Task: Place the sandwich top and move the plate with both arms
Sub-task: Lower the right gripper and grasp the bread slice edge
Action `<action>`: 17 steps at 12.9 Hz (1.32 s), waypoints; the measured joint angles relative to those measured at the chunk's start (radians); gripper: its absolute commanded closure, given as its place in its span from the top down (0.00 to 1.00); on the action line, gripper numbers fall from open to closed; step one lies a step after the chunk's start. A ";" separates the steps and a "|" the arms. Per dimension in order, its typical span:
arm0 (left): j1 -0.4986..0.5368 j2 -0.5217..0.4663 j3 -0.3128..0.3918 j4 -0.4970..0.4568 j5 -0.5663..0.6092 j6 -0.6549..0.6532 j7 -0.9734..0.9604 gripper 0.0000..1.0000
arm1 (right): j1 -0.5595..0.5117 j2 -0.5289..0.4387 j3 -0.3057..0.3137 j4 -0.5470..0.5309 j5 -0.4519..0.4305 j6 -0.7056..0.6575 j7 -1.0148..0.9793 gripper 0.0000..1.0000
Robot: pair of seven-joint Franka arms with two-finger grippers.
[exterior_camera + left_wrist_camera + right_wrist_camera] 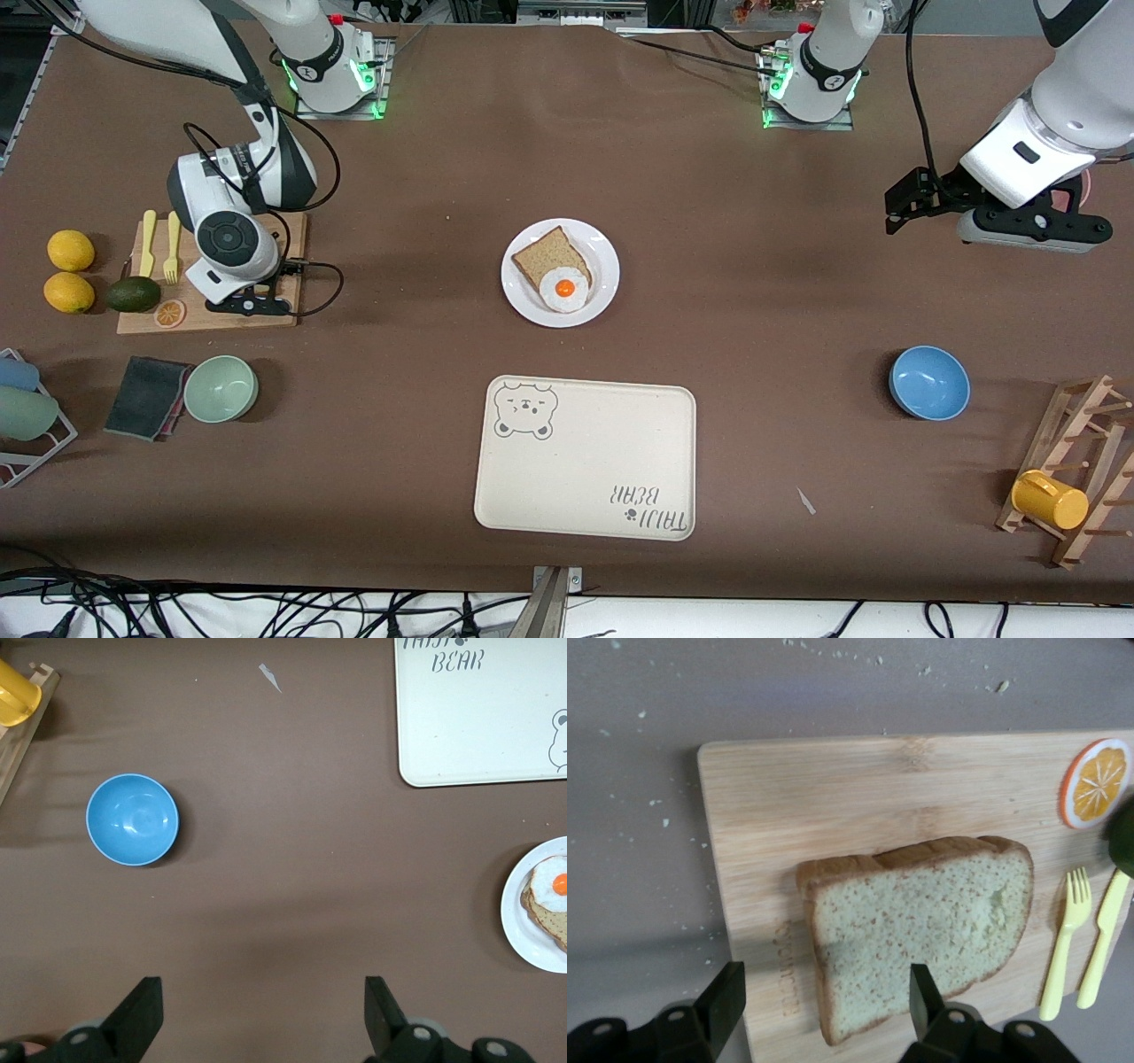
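The sandwich top (921,930), a light tan slice with a brown crust, lies flat on a wooden cutting board (797,806). My right gripper (827,1001) hangs open just over it, one finger over the slice, the other off the board's edge. In the front view the right gripper (239,297) is over the board (213,317) and hides the slice. The white plate (518,297) at mid-table holds a darker slice (549,255) and a fried egg (564,289). My left gripper (1032,232) waits open and empty (263,1014) over bare table at the left arm's end; the plate's rim (514,912) shows there.
The cream bear-print tray (585,456) lies nearer the camera than the plate. A blue bowl (929,383) and a wooden rack with a yellow cup (1050,499) stand at the left arm's end. A green bowl (221,388), grey cloth (146,396), lemons and avocado surround the board; plastic cutlery lies on it.
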 measured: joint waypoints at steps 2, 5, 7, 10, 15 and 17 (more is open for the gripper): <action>0.000 0.000 0.000 0.000 0.000 0.000 0.000 1.00 | 0.000 0.011 -0.006 0.000 0.000 0.004 0.000 0.79; 0.000 0.000 0.000 0.000 0.000 -0.001 0.000 1.00 | 0.000 0.024 -0.007 0.001 0.000 0.006 0.000 0.68; 0.000 0.000 0.000 0.000 0.000 -0.001 0.000 1.00 | 0.000 0.024 -0.008 0.001 0.000 0.006 0.000 0.62; 0.001 0.001 0.000 0.000 0.000 -0.003 0.000 1.00 | 0.000 0.027 -0.008 0.001 0.000 0.007 0.000 0.58; 0.002 0.002 0.000 0.000 0.000 -0.003 0.000 1.00 | 0.000 0.052 -0.009 0.002 0.000 0.016 0.000 0.27; 0.002 0.002 0.000 0.000 0.000 -0.003 0.000 1.00 | -0.001 0.052 -0.011 0.004 -0.004 0.016 0.000 0.09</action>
